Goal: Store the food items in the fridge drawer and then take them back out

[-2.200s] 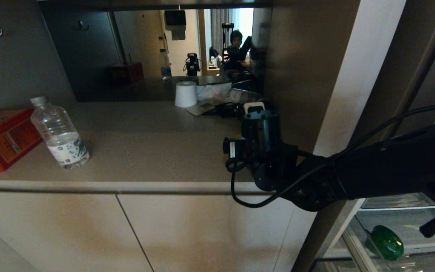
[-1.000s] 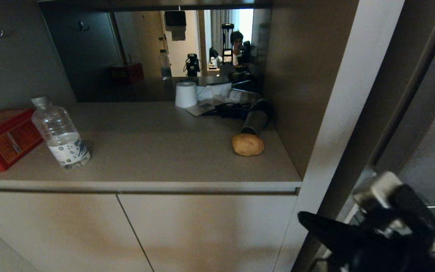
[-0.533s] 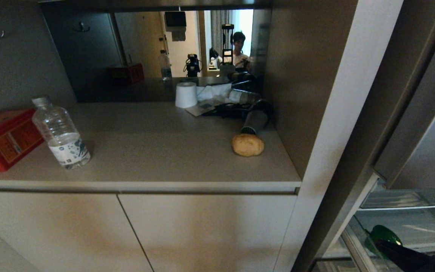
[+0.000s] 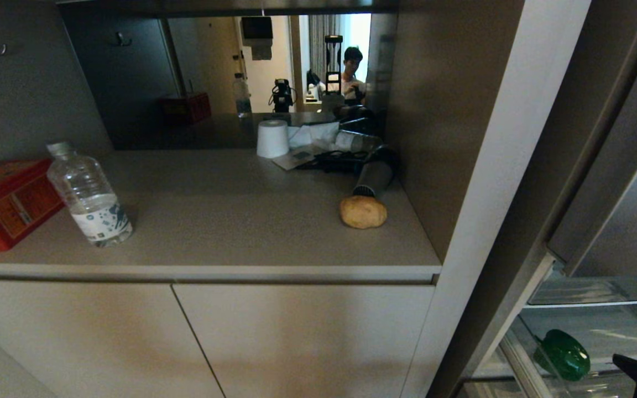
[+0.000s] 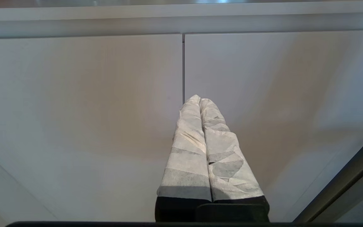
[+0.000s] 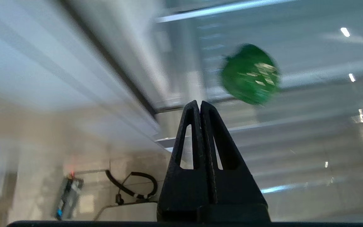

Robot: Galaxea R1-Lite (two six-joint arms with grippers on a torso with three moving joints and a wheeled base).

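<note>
Green bell pepper (image 6: 250,74) in the fridge drawer (image 4: 600,331), one potato (image 4: 363,212) on the tabletop (image 4: 230,221).
Your right gripper (image 6: 199,105), fingers pressed together and empty, points just beside the one pepper; your left gripper (image 5: 199,100), fingers also together, hangs by the cabinet doors, well apart.
</note>
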